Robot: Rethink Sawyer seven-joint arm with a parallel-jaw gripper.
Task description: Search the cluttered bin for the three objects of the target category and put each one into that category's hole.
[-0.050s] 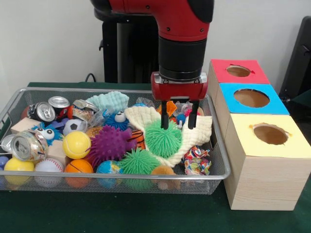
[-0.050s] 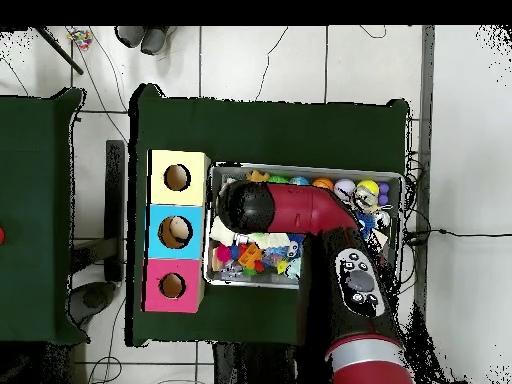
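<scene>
Clutter is the main hazard in the front view. The end effector (image 1: pixel 179 121) hangs over the right part of the wire bin (image 1: pixel 221 160), its two black fingers spread and holding nothing, tips down at the top of a green spiky ball (image 1: pixel 163 139). That ball rests on a cream cloth (image 1: pixel 201 132), with a purple spiky ball (image 1: pixel 110 143) to its left and a second green spiky ball (image 1: pixel 139 162) in front of it. If the spiky balls are the target category, which I cannot confirm, this one is the likely pick. The right finger sits over the cloth, so closing could pinch fabric along with the ball and drag the cloth, and whatever lies on it, out of the bin. The soft spikes may also give way and let the ball slip free mid-carry. A candy wrapper (image 1: pixel 196 160) lies close enough to be knocked about. Three boxes stand right of the bin: red box (image 1: pixel 239 72), blue box (image 1: pixel 252 99), yellow box (image 1: pixel 270 136), each with a round hole on top; a drop at the wrong hole, or on a rim, is another risk.

From overhead, the arm (image 2: pixel 300 212) covers most of the bin and hides the end effector, so nothing of the grasp shows. The boxes sit just beside the bin on the green tabletop (image 2: pixel 270 125), and the travel is short.
</scene>
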